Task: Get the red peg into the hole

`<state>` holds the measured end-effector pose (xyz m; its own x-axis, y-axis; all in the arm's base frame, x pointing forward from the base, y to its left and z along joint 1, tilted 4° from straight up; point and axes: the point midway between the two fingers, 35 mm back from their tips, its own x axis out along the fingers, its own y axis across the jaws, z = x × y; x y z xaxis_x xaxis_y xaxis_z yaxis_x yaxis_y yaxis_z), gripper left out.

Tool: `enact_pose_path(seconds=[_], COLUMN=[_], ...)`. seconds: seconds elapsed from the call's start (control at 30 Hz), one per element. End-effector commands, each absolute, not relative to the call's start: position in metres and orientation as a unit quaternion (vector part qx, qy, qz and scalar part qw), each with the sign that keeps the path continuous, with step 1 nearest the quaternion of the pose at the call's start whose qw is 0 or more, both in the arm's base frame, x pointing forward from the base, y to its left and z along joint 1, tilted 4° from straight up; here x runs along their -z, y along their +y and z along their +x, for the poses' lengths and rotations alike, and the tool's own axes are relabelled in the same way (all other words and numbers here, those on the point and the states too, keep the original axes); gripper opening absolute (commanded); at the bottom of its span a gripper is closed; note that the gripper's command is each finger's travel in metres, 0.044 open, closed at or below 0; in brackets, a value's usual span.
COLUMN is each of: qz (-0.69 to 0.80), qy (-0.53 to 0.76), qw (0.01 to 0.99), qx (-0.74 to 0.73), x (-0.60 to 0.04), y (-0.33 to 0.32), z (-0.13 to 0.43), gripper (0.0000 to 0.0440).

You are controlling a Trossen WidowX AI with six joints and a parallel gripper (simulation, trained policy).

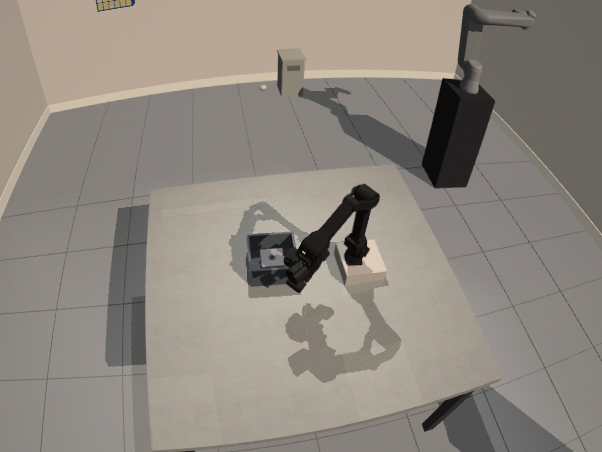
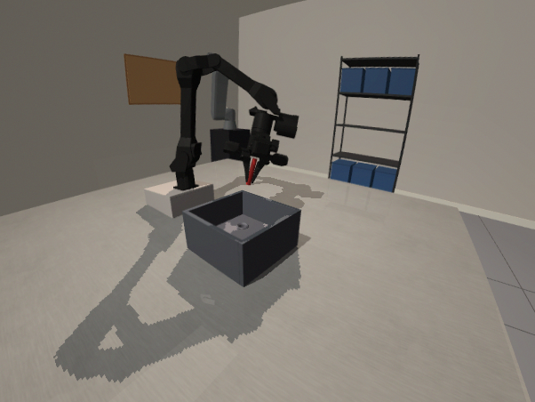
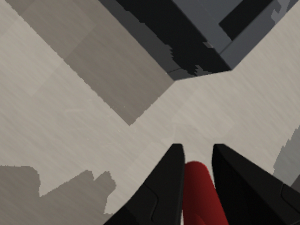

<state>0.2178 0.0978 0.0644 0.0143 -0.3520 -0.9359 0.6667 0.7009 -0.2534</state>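
Taking the open box (image 1: 272, 278) (image 2: 215, 242) (image 3: 200, 29) as my landmark, I have the gripper (image 1: 296, 286) (image 2: 250, 181) (image 3: 196, 153) above its rim level, pinching the red peg (image 2: 251, 171) (image 3: 201, 191), which tilts slightly. From the top, the arm hides the peg; the wrist view cuts off its near end. Inside the box, the plate (image 1: 268, 262) (image 2: 253, 225) is partly shadowed.

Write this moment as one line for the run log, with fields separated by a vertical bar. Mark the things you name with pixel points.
end effector (image 2: 250, 182) (image 3: 196, 153): shut on red peg (image 2: 251, 171) (image 3: 201, 194) | peg: raised, tilted | open box (image 1: 248, 252) (image 2: 243, 262) (image 3: 200, 78): on table (image 1: 240, 340) (image 2: 378, 289) (image 3: 150, 144) | insertion: not done
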Motion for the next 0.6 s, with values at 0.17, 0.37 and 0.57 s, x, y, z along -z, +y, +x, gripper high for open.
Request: enact_pose_path(seconds=[0.17,0.37,0.57], qz=[0.172,0.194,0.209], qy=[0.564,0.548,0.539], qw=[0.704,0.699,0.693], qx=[0.396,0.416,0.431], x=[-0.088,-0.093,-0.092], y=[0.072,0.05,0.025], z=[0.247,0.266,0.282], gripper=[0.0,0.0,0.0])
